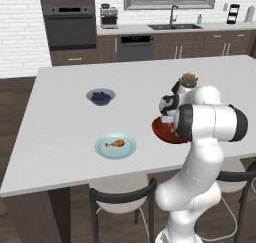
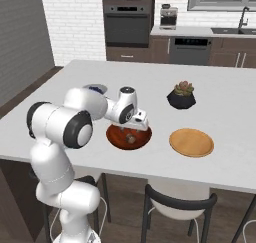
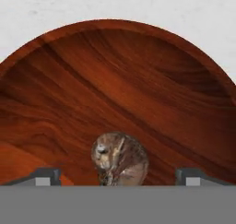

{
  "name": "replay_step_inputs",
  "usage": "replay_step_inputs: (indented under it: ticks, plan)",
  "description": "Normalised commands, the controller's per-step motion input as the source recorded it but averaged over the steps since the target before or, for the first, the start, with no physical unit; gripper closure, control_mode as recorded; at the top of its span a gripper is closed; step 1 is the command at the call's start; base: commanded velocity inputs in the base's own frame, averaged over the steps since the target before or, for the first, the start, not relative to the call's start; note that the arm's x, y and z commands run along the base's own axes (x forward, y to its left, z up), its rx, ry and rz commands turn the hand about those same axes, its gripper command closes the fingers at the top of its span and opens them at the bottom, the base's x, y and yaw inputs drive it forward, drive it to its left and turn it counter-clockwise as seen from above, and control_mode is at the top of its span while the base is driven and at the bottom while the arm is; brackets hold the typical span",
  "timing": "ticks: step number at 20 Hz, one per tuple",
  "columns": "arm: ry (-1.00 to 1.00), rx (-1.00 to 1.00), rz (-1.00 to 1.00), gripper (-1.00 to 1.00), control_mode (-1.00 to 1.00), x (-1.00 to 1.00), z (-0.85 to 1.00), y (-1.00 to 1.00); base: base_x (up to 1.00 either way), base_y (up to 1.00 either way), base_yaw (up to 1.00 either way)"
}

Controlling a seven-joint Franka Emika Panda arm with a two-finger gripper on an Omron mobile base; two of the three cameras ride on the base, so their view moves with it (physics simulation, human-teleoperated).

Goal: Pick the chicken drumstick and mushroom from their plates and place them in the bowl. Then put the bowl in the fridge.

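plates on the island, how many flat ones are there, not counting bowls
2. The pale blue plate lies near the front edge with the chicken drumstick on it. The tan wooden plate lies right of the reddish-brown bowl. The arm may hide more.

Arm (image 1: 200,152): glossy white rounded link shells, dark grey-black joint rings and end caps. Wrist housing white with dark face. Gripper (image 3: 119,177): two small dark grey finger tips (image 3: 46,176), squared, lighter pad faces.
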Motion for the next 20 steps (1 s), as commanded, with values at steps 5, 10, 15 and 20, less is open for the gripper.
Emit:
replay_step_inputs:
  ticks: [5,10,15,20]
  plan:
    - [-0.03,-0.01,0.14,-1.0,-1.0,-0.3,0.65,0.39,0.0,0.0,0.0]
    - [-0.01,-0.03,0.27,-1.0,-1.0,-0.2,0.36,0.91,0.0,0.0,0.0]
    - [0.0,0.0,0.37,-1.0,-1.0,-0.03,0.26,0.98,0.0,0.0,0.0]
    - [0.0,-0.04,0.44,-1.0,-1.0,0.0,0.0,1.0,0.0,0.0,0.0]
